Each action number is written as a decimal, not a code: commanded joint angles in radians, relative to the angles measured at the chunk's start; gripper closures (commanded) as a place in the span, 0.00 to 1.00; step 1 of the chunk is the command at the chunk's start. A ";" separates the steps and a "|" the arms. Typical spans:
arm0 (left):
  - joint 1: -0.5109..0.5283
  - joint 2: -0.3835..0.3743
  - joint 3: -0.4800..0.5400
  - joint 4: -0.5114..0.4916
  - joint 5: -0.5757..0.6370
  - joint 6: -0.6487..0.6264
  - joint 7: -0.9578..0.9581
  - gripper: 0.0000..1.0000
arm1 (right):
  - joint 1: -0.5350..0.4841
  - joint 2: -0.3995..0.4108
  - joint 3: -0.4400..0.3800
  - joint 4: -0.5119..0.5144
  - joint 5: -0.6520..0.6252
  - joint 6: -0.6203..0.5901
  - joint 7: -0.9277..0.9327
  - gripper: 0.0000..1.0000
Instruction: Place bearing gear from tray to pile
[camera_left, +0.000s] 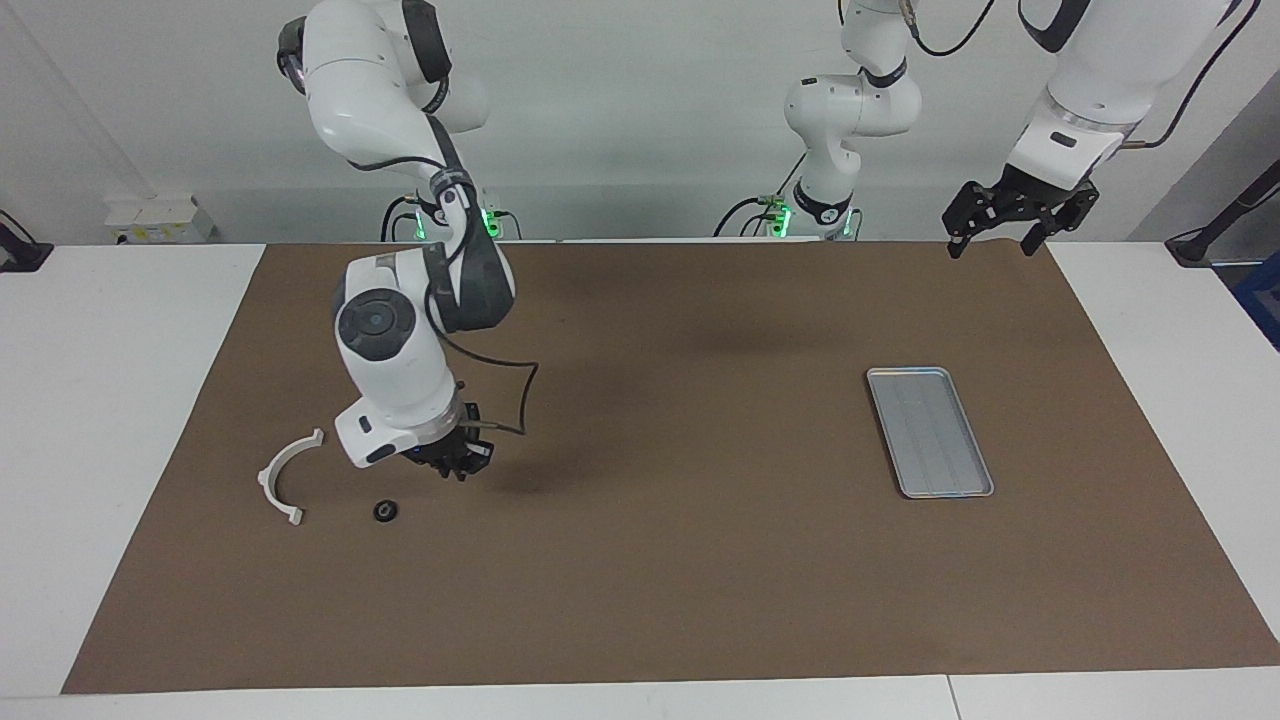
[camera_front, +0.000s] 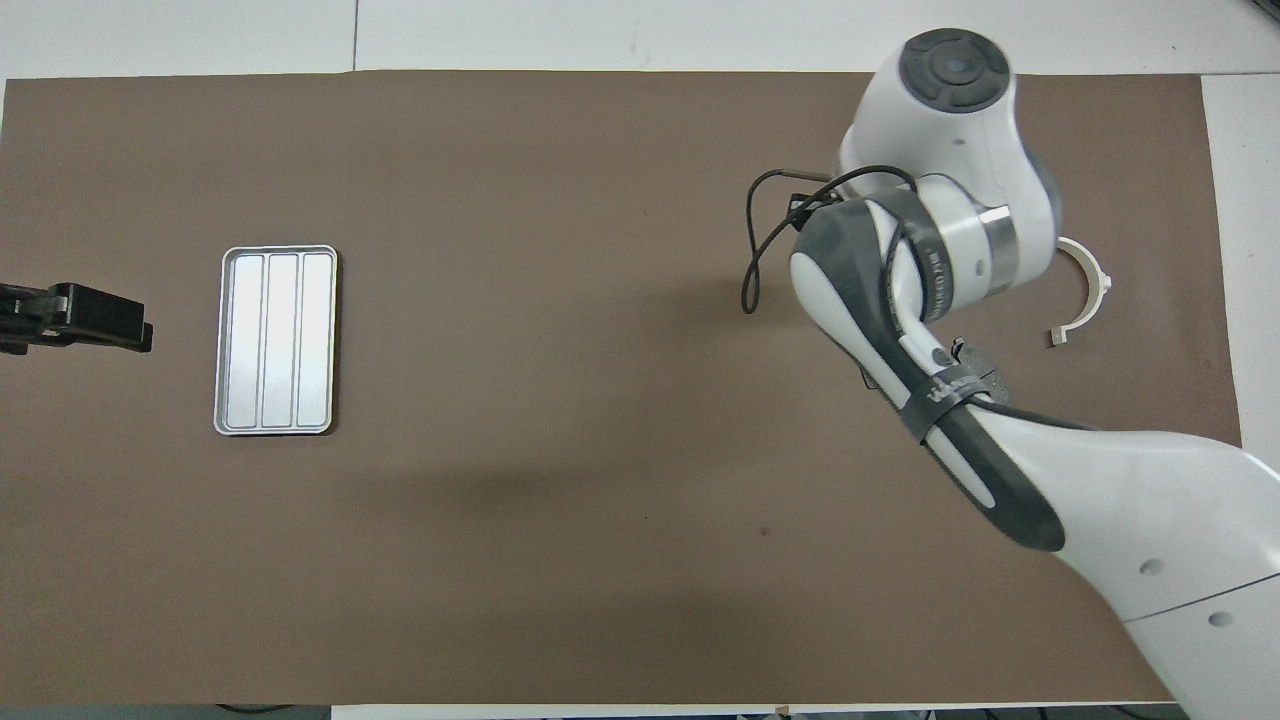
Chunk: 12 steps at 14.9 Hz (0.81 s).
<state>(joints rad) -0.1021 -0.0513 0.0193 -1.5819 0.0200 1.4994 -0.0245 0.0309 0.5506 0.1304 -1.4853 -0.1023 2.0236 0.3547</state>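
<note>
The bearing gear (camera_left: 387, 511), a small black ring, lies on the brown mat beside the white half-ring bracket (camera_left: 288, 474). The bracket also shows in the overhead view (camera_front: 1088, 290). A brake pad shows partly from under the right arm in the overhead view. My right gripper (camera_left: 455, 465) hangs low over the mat, close beside the gear on the side toward the left arm's end, and is not touching it. The arm hides the gear in the overhead view. The silver tray (camera_left: 928, 431) lies with nothing in it toward the left arm's end, also seen from overhead (camera_front: 276, 340). My left gripper (camera_left: 1000, 235) waits raised and open over the mat's edge.
The brown mat (camera_left: 650, 560) covers most of the white table. The right arm's elbow and cable (camera_left: 520, 400) hang over the mat near the bracket. The left gripper's tip (camera_front: 100, 318) shows at the edge of the overhead view beside the tray.
</note>
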 joint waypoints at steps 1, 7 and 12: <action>-0.014 -0.041 0.010 -0.050 -0.006 0.033 -0.002 0.00 | -0.025 0.003 0.014 -0.085 -0.016 0.111 -0.045 1.00; -0.016 -0.041 0.010 -0.052 -0.006 0.038 -0.003 0.00 | -0.045 0.038 0.014 -0.115 -0.016 0.210 -0.062 1.00; -0.014 -0.042 0.008 -0.053 -0.006 0.036 -0.005 0.00 | -0.032 0.038 0.012 -0.116 -0.016 0.208 -0.054 0.00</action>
<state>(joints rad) -0.1025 -0.0516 0.0191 -1.5830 0.0200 1.5074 -0.0245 0.0040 0.5988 0.1334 -1.5845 -0.1042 2.2161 0.3111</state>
